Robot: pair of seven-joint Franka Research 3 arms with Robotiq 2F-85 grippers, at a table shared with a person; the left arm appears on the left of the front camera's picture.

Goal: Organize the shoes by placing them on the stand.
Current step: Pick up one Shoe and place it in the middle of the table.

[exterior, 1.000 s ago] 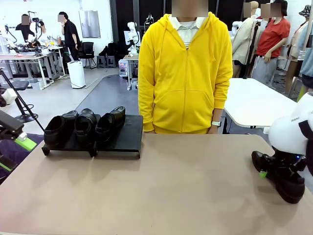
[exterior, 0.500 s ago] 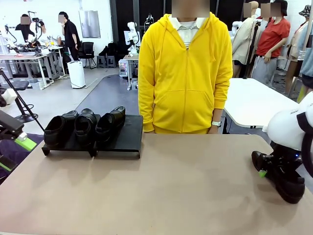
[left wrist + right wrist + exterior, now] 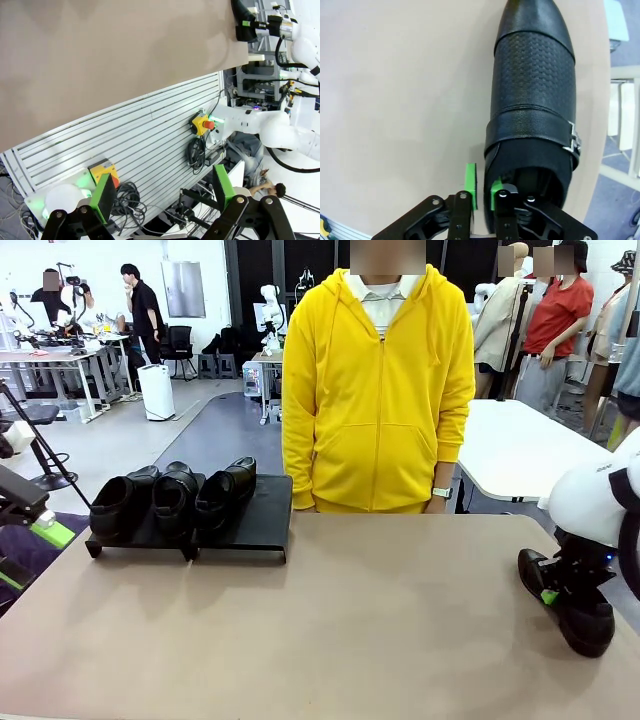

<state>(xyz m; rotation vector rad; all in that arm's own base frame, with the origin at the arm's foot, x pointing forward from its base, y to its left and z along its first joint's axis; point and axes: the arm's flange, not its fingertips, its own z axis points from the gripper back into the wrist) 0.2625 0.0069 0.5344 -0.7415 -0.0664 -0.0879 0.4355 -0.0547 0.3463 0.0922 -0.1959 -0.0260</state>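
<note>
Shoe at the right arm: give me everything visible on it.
The shoe is black, leather by the look, with a smooth pointed toe, a pebbled upper and a strap with a small metal buckle on one side. It lies on the tan table near the right edge, sole down. The right pincer has closed on the rim of its opening: one green pad outside, the other inside. It sits apart from the three shoes on the stand.

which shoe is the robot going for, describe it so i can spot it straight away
On the tan table, look to the near right edge, far from the stand at the far left. The shoe lies alone there, its side wall pinched in the right claw; the three other shoes sit together on the stand.
</note>
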